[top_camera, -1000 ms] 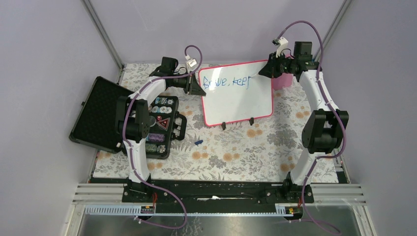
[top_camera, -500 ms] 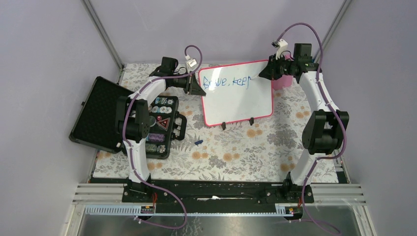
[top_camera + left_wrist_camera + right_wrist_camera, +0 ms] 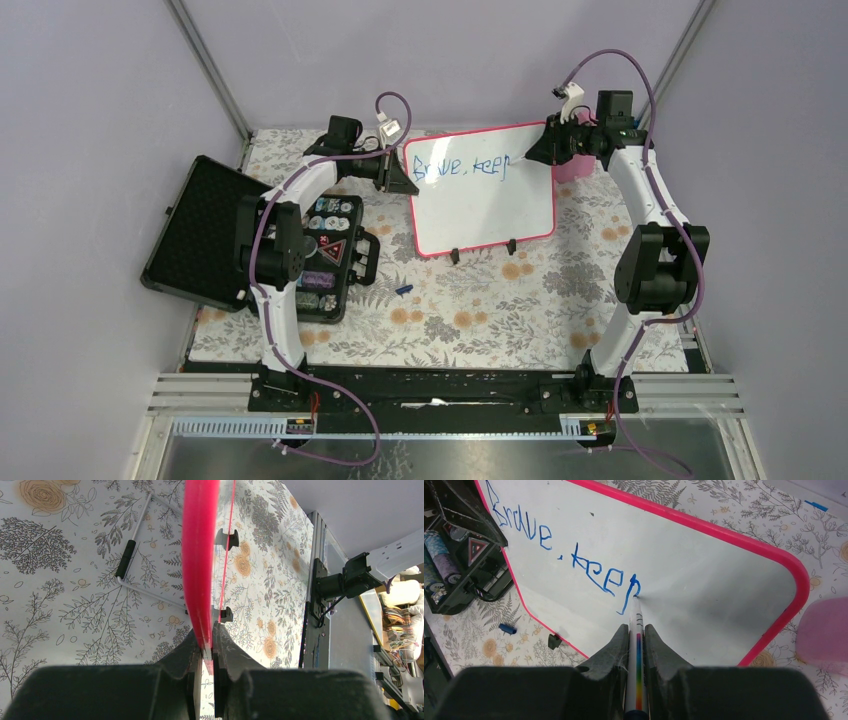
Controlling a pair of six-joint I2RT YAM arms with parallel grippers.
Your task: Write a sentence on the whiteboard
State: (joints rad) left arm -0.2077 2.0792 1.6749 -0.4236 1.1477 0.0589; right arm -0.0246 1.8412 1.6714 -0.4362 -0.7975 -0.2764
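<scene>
Marker [image 3: 636,637] tip seemingly against the whiteboard [image 3: 704,570]

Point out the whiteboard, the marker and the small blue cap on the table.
whiteboard [image 3: 714,575], right wrist view, bare white face near its right corner.
marker [image 3: 637,650], right wrist view, middle of its striped barrel.
blue cap [image 3: 403,289], top view, its middle.

Item one: whiteboard [image 3: 485,215]. White face, thin red-pink frame, rounded corners, two black feet [image 3: 455,256] on its near edge. I see it propped at a tilt toward the back of the floral surface [image 3: 480,310].
Item two: blue lettering [image 3: 462,167], one line along the board's top. I read "Brave, keep".
</scene>
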